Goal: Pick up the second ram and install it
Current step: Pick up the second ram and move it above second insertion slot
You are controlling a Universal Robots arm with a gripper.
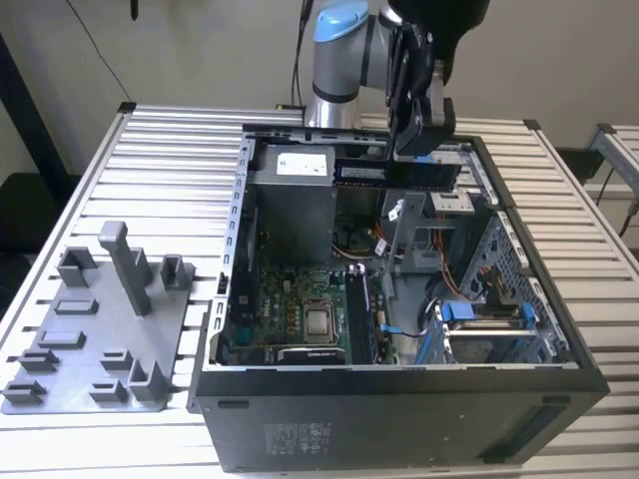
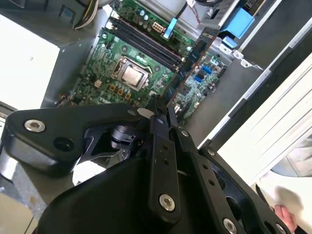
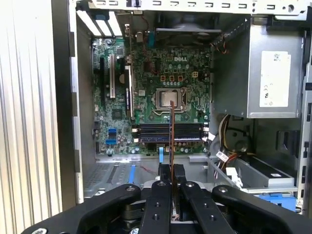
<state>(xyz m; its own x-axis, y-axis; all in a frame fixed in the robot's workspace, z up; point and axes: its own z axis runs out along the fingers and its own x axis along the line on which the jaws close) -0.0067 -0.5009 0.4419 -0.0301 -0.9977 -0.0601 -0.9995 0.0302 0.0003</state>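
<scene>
In the exterior view my gripper [image 1: 419,150] hangs above the back of the open computer case [image 1: 399,399], shut on the second ram [image 1: 394,172], a long dark strip held level. Both wrist views show the ram edge-on: a thin strip [image 3: 171,131] reaching out from between the fingers [image 3: 161,195] over the motherboard [image 3: 146,87], and a dark strip [image 2: 190,61] leaving the gripper [image 2: 163,109]. The memory slots [image 3: 151,131] lie below it, beside the bare processor. In the exterior view the slots [image 1: 359,314] sit well below the gripper.
A grey power supply [image 1: 292,200] fills the case's back corner. Blue drive-bay clips [image 1: 479,314] and cables sit at the exterior view's right. A grey fixture plate [image 1: 100,339] with upright posts lies on the slatted table [image 1: 170,150]. A hand [image 2: 285,214] shows beyond the case.
</scene>
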